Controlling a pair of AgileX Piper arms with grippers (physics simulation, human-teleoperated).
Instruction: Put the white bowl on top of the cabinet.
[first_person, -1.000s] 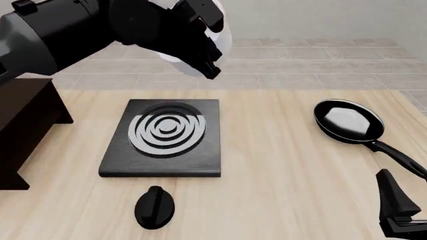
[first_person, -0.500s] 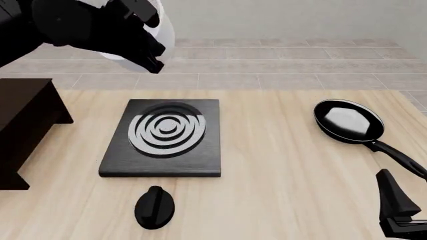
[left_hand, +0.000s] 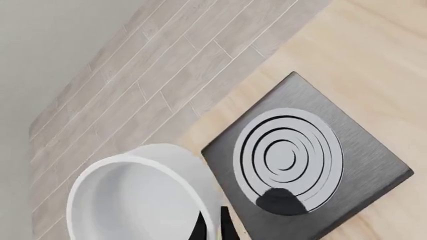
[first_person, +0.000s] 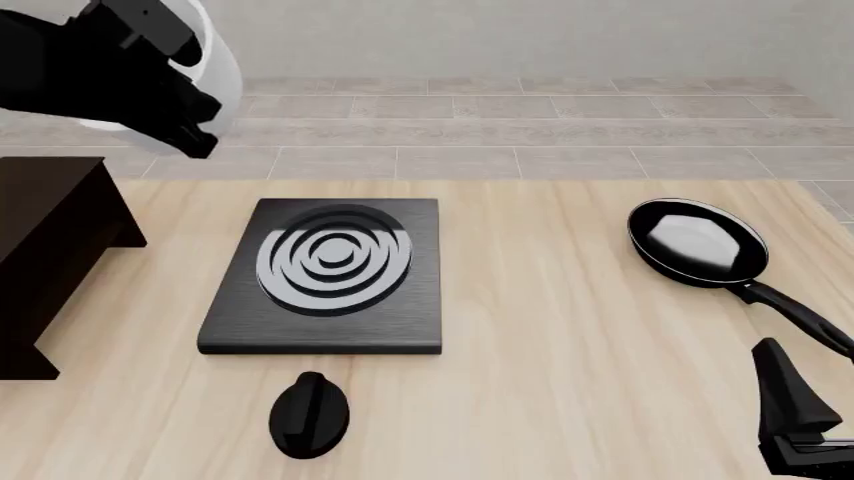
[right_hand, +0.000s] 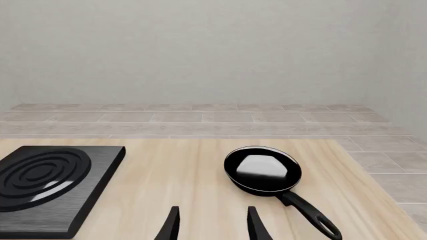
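Note:
The white bowl (first_person: 220, 62) is held high in the air at the upper left of the front view, mostly hidden behind my left arm. My left gripper (first_person: 180, 110) is shut on its rim. In the left wrist view the bowl (left_hand: 127, 200) shows its open inside, with my left gripper (left_hand: 212, 227) pinching its wall. The dark brown cabinet (first_person: 47, 250) stands at the table's left edge, below and left of the bowl. My right gripper (right_hand: 210, 225) is open and empty, low over the table near the right front corner (first_person: 794, 420).
A black stove slab (first_person: 327, 275) with silver rings lies mid-table, with a black knob (first_person: 310, 415) in front of it. A black frying pan (first_person: 697, 245) lies at the right, handle toward the front right. A tiled floor lies beyond the table.
My left arm has carried the white bowl steadily leftward, from above the stove's far edge to above the space beside the cabinet. The right arm has not moved.

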